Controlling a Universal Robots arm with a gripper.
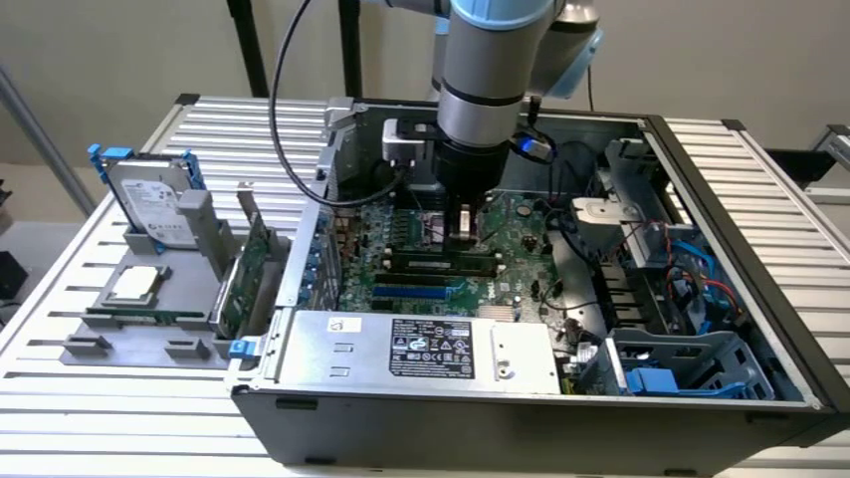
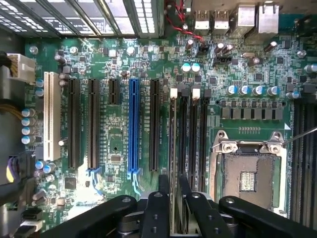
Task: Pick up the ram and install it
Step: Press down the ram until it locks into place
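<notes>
My gripper [image 1: 464, 234] reaches down into the open computer case [image 1: 743, 299], just above the motherboard [image 1: 398, 224]. In the wrist view the gripper [image 2: 173, 182] has its black fingers [image 2: 162, 191] open around the ram [image 2: 172, 141]. The ram shows edge-on as a thin strip. It stands upright along the memory slot with the white latch [image 2: 173, 92], next to the other black memory slots [image 2: 193, 134]. Whether it is seated in the slot I cannot tell.
The CPU socket [image 2: 247, 173] lies beside the memory slots, and the blue expansion slot [image 2: 132, 129] on the other side. A power supply [image 1: 425, 349] fills the case front. Outside, at the exterior view's left, a grey fixture [image 1: 80, 349] holds a hard drive [image 1: 146, 194] and an expansion card [image 1: 246, 274].
</notes>
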